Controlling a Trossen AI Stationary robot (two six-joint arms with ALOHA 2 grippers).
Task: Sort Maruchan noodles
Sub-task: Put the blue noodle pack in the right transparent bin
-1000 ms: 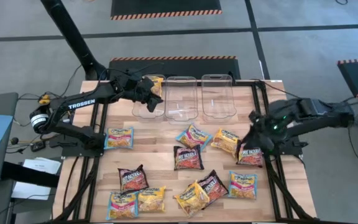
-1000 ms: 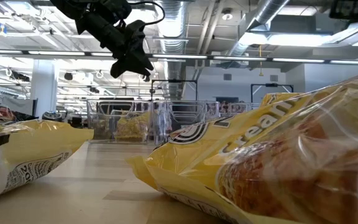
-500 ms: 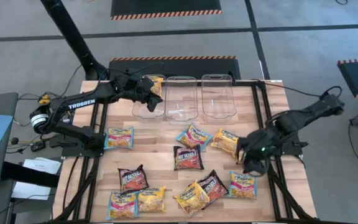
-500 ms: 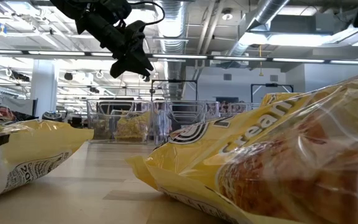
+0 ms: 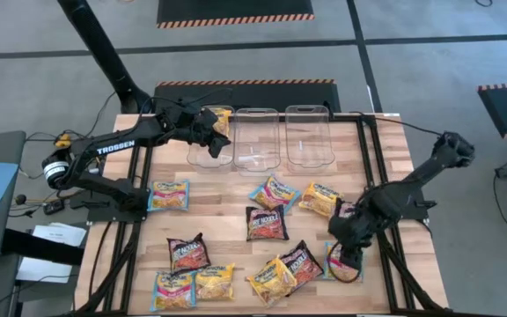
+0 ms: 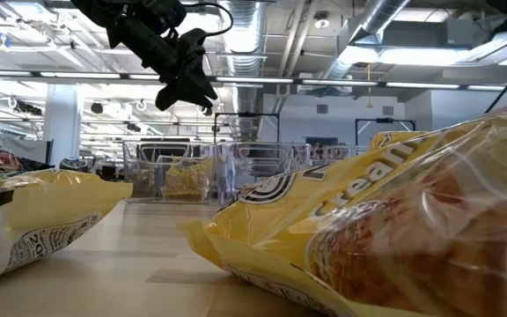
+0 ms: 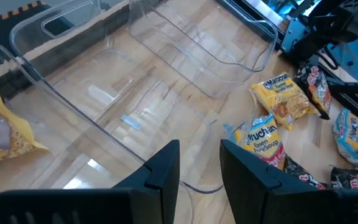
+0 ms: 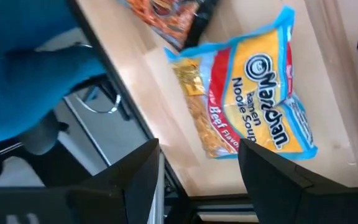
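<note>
Several Maruchan noodle packets lie flat on the wooden table (image 5: 227,220): yellow, maroon and light blue ones. One yellow packet (image 5: 222,118) lies in the left clear bin (image 5: 202,151). My left gripper (image 5: 221,134) hangs open over that bin with nothing between its fingers (image 7: 166,168). My right gripper (image 5: 346,255) stands open, pointing steeply down over a light blue packet (image 8: 247,112) near the table's right front. Its fingers are above the packet on either side, apart from it.
Two more clear bins, the middle (image 5: 256,139) and the right (image 5: 311,136), stand at the far edge. A maroon packet (image 5: 345,210) lies partly under my right arm. Maroon (image 5: 302,261) and yellow (image 5: 271,277) packets lie just left of the blue one. The black frame rail (image 5: 394,255) runs along the right.
My right gripper has swung from over the maroon packet at the right toward the table's near edge and down. It has tipped steeply downward and rolled, ending over the light blue packet. Its fingers have stayed open. No packet has moved.
</note>
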